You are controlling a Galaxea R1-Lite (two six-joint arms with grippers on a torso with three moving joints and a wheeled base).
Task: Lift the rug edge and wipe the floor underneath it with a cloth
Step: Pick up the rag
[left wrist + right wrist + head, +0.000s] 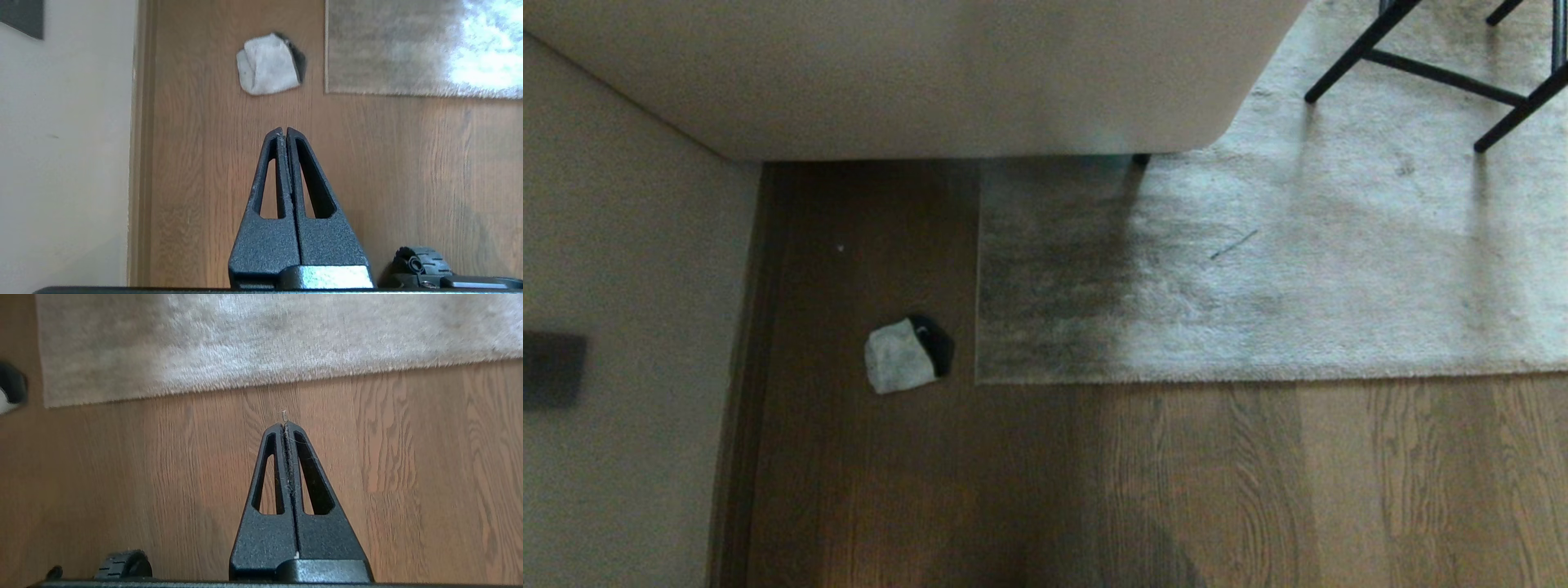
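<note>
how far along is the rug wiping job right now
Nothing looks done yet. The rug edge lies flat on the floor, and the cloth sits untouched beside the rug corner. Nothing is in hand: the left gripper and right gripper are shut and empty above the floor. Grabbing, lifting and wiping all remain.

The left tool (pixel 284 130) is matte black with a grainy texture, its two tapered fingers (pixel 271 171) each pierced by a long slot. The right tool (pixel 284 425) matches it, with pale fluff on its tips. A ribbed black wheel (pixel 421 261) sits beside the left tool's base.
</note>
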